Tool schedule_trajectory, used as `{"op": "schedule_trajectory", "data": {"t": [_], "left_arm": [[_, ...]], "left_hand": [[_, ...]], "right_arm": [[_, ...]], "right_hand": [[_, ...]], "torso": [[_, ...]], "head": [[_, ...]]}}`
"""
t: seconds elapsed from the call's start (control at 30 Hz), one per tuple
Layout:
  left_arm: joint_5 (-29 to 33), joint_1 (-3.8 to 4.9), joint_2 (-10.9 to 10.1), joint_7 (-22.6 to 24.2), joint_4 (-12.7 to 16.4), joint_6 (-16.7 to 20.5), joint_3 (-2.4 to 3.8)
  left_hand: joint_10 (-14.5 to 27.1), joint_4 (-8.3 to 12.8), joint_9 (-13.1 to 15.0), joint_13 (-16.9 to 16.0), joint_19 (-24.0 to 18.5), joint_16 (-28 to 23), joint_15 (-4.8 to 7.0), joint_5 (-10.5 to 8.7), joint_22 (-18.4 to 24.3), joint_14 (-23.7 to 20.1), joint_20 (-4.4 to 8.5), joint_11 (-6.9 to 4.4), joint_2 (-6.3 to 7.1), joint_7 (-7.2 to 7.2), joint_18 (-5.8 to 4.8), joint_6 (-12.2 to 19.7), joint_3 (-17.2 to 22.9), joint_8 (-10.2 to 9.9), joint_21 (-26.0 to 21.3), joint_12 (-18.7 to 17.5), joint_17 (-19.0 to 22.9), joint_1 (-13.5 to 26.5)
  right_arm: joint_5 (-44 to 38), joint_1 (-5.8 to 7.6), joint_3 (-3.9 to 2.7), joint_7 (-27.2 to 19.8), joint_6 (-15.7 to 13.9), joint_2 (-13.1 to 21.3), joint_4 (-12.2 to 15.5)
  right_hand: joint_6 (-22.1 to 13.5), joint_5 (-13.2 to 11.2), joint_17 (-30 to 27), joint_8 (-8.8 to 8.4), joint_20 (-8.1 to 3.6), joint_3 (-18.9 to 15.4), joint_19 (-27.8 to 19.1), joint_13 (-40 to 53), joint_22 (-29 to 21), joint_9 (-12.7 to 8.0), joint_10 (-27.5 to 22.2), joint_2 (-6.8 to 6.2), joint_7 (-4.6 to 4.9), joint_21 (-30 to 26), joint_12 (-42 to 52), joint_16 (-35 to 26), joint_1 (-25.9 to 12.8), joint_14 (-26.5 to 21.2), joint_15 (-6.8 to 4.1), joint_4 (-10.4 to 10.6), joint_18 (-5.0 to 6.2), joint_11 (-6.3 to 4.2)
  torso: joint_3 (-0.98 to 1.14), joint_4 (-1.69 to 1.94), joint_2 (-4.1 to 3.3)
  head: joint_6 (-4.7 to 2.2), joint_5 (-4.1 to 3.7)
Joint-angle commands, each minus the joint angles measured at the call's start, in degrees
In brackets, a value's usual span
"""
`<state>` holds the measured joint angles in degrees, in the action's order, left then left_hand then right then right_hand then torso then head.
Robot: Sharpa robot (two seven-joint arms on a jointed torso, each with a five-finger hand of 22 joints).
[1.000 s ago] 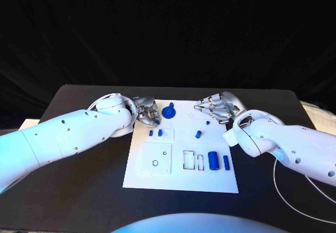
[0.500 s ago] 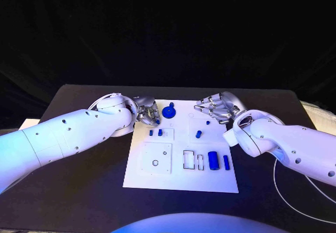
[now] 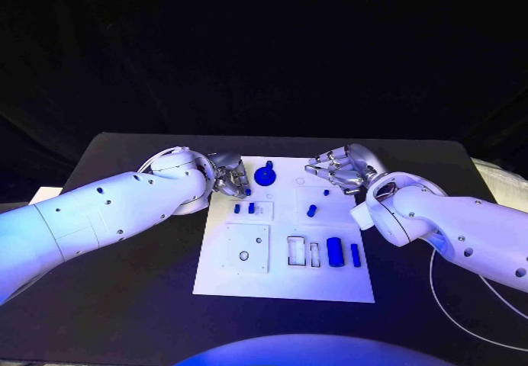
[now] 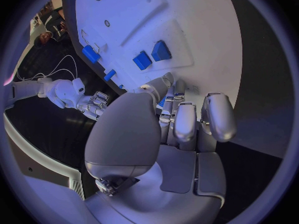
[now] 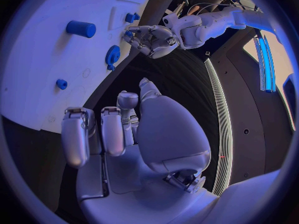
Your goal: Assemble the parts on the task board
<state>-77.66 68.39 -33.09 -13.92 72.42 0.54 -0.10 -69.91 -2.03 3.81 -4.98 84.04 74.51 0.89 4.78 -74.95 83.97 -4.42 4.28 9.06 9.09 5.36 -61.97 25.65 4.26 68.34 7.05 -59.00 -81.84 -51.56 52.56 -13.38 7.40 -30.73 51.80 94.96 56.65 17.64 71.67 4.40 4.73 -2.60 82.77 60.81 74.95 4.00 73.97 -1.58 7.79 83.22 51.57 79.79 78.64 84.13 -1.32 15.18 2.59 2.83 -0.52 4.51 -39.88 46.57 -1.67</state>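
Note:
The white task board [image 3: 284, 263] lies in the middle of the black table. On it are a blue gear-like part [image 3: 265, 175], two small blue blocks [image 3: 244, 207], a small blue peg [image 3: 311, 210] and two blue cylinders [image 3: 343, 252]. My left hand [image 3: 229, 180] is at the board's far left corner, beside the gear, fingers curled. A small blue part [image 4: 163, 102] shows between its thumb and fingers. My right hand [image 3: 339, 171] hovers over the board's far right corner, fingers loosely bent, nothing in them [image 5: 112, 129].
Empty outlined slots [image 3: 299, 250] and a raised square plate with holes [image 3: 246, 248] take up the near half of the board. A thin white cable [image 3: 451, 293] runs over the table at the right.

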Motion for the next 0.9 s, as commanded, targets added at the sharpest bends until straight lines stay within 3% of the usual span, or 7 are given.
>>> {"op": "schedule_trajectory", "data": {"t": [0.03,0.27,0.37,0.47,0.6,0.77,0.9], "left_arm": [[0.5,-0.05,-0.1,-0.7,-0.1,-0.9,-0.03],[3.2,-0.05,-1.0,1.0,0.3,2.2,0.01],[9.2,0.02,-2.2,3.6,0.5,5.7,0.13],[21.4,0.36,-3.7,8.5,0.2,7.6,0.19],[41.5,0.7,-6.0,15.2,0.5,9.4,0.15],[70.7,0.82,-9.1,22.6,2.7,8.8,-0.27],[81.3,0.67,-12.2,26.1,7.0,7.8,-0.45]], "left_hand": [[0.0,0.0,-0.1,0.0,0.1,-0.3,-0.39,-0.24,-0.8,0.9,-0.51,0.32,0.15,0.08,-0.83,0.7,0.3,-0.4,-0.3,-0.2,0.1,0.5],[1.3,0.4,-0.1,0.1,-0.2,-0.1,-0.88,-0.16,-0.3,0.8,-0.91,0.94,0.09,0.69,-0.65,1.6,1.5,-0.6,-1.2,-1.2,0.3,0.2],[1.7,0.8,0.0,0.2,-0.8,0.3,-1.07,-0.1,0.7,0.8,-1.13,1.15,-0.14,0.87,-0.3,1.9,2.5,-0.6,-2.9,-1.5,-0.3,-0.3],[3.4,1.3,0.0,0.5,-4.8,-5.5,-1.43,-0.14,7.2,-2.9,-1.54,1.78,-0.73,1.28,1.7,2.1,4.4,-0.4,-13.6,-2.1,9.3,-0.7],[4.8,2.4,0.1,0.7,-12.1,-15.3,-1.88,-0.2,16.1,-10.3,-1.95,2.19,-1.24,1.7,4.35,2.3,6.6,-0.1,-28.7,-1.4,23.6,-1.2],[4.3,0.9,0.3,0.2,-15.4,-18.5,-1.85,0.03,19.5,-13.6,-2.34,1.78,-0.3,0.99,5.12,1.7,3.6,0.7,-34.4,0.5,28.3,2.2],[0.5,1.6,1.0,-1.5,-15.9,-18.5,-0.99,0.82,20.2,-14.1,-1.82,0.4,-1.9,-0.11,5.25,-1.0,2.3,2.8,-35.4,4.5,28.8,1.6]], "right_arm": [[-0.2,-0.05,0.01,-0.4,0.7,0.0,0.0],[-1.6,-0.1,0.01,1.1,0.9,0.2,-0.6],[-3.8,-0.11,0.01,2.0,1.6,0.4,-1.3],[-6.8,0.13,-0.02,2.6,3.8,1.0,-1.5],[-12.5,1.03,-0.03,3.4,8.8,2.0,-2.0],[-25.3,1.92,-0.04,5.5,14.6,2.9,-2.3],[-37.4,2.16,-0.05,7.9,18.1,3.3,-1.8]], "right_hand": [[0.5,0.3,-0.1,-0.14,-0.09,-0.3,-0.5,-0.1,1.5,0.1,-0.2,0.47,0.05,-0.3,0.1,-0.3,0.1,2.4,-0.22,-0.1,0.5,-0.08],[0.4,0.3,-0.5,-0.22,-0.1,-0.3,-0.5,-2.5,1.4,0.1,-1.8,0.51,0.08,-0.4,-3.0,-0.7,0.5,2.3,-0.22,-0.3,0.51,-0.07],[0.0,0.1,-4.5,-0.38,-0.13,1.4,-2.2,-12.3,-1.7,0.0,-9.8,1.04,0.45,-2.1,-16.4,-3.8,4.3,0.8,-0.14,-2.0,1.2,0.12],[-0.2,-0.8,-7.5,-0.4,0.14,4.2,-3.0,-18.5,-3.4,0.0,-14.0,0.88,0.96,-3.2,-23.8,-6.5,8.4,0.1,0.25,-3.7,1.51,0.74],[0.6,-1.9,-8.6,0.18,0.84,7.1,-3.2,-27.4,-3.7,0.1,-15.8,-0.18,1.59,-3.6,-32.5,-7.8,10.9,0.1,1.07,-4.6,1.58,1.84],[2.6,-2.6,-10.2,0.43,1.09,10.4,-1.8,-35.9,-1.6,0.1,-13.6,-1.9,1.08,-2.3,-37.8,-9.0,11.4,0.6,1.11,-4.9,1.16,1.65],[3.8,-5.2,-11.5,0.18,1.15,13.3,-1.7,-41.8,-1.6,0.0,-12.3,-3.3,0.38,-2.4,-40.4,-10.1,10.9,0.6,1.07,-4.6,1.14,1.54]], "torso": [[-0.02,0.01,0.01],[-0.08,0.04,0.05],[0.03,-0.11,0.11],[0.17,-0.09,0.19],[0.03,-0.07,0.4],[-0.11,-0.09,0.44],[-0.23,0.01,0.32]], "head": [[0.04,-0.06],[-0.15,-0.07],[-0.3,0.03],[-0.51,-0.14],[-0.66,-0.59],[-1.21,-1.71],[-2.39,-2.66]]}}
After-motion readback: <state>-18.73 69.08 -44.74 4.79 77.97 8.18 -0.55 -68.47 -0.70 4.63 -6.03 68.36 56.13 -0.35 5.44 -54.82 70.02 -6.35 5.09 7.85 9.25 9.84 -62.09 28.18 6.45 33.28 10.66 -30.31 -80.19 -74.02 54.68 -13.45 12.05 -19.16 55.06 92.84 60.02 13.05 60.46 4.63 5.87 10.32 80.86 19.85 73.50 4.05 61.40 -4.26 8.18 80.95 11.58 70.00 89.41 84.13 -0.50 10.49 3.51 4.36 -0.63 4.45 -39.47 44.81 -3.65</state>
